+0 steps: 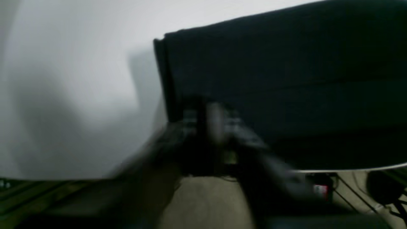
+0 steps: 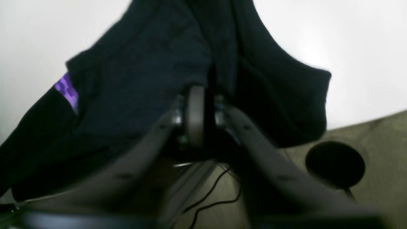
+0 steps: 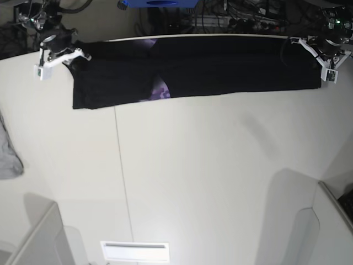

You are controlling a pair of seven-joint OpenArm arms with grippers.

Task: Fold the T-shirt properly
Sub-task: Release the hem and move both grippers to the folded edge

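Fabric is pinched in the right end effector (image 2: 201,108): in the right wrist view its two dark fingers (image 2: 152,136) converge on a bunched ridge of the T-shirt (image 2: 143,82), with black cloth spilling to both sides of them and a purplish patch (image 2: 66,90) showing at the cloth's edge. In the base view this right end effector (image 3: 55,54) sits at the far corner of the table (image 3: 193,182) on that view's left, over the shirt's end.

The left end effector (image 1: 216,122) is badly blurred in the left wrist view; it lies at the near edge of the black cloth (image 1: 286,82), with its fingers nearly closed. In the base view the left end effector (image 3: 326,55) is at the far corner on that view's right, at the other end of the shirt.

Between them the T-shirt (image 3: 220,69) lies as a long, narrow band along the far edge of the table, with the purplish patch (image 3: 160,91) near its lower edge. A light grey cloth (image 3: 8,154) rests at the table's left edge, well apart from the shirt.
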